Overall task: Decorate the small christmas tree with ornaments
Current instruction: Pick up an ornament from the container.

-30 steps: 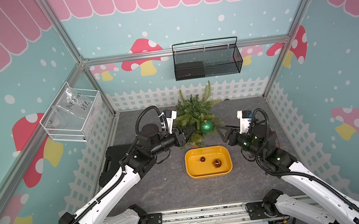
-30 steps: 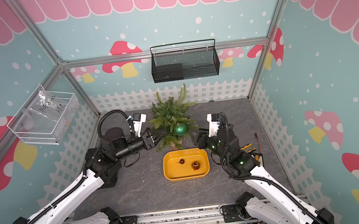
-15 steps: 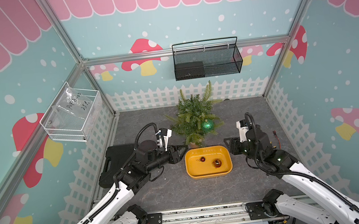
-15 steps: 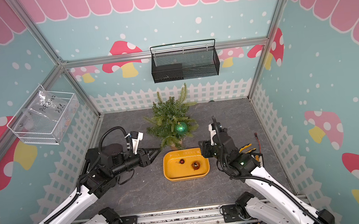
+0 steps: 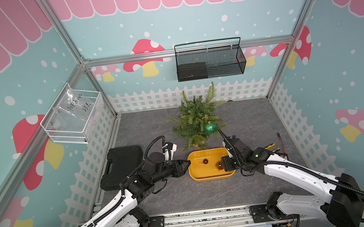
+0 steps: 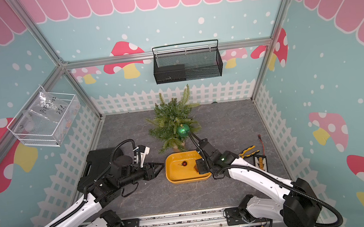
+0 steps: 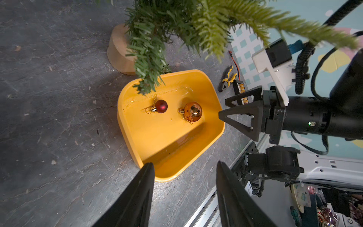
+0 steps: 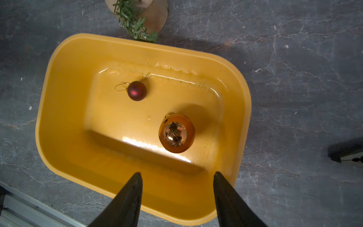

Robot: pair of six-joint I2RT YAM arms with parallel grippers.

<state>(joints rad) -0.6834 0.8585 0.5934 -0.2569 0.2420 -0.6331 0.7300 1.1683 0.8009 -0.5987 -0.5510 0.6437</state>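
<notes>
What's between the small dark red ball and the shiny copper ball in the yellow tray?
Only bare yellow tray floor, between the dark red ball and copper ball in the right wrist view.

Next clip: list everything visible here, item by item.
small christmas tree: one, green, table's back centre
yellow tray: one, yellow, before the tree
green ornament: one, glittery green, on the tree
copper-orange ornament: one, copper-orange, in tray
dark red ornament: one, dark red, in tray
black case: one, black, table's left
pliers: one, yellow-black, table's right
mesh basket: one, black, back wall
wire basket: one, white, left wall
left end effector: one, black, open, beside tray
right end effector: one, black, open, above tray
</notes>
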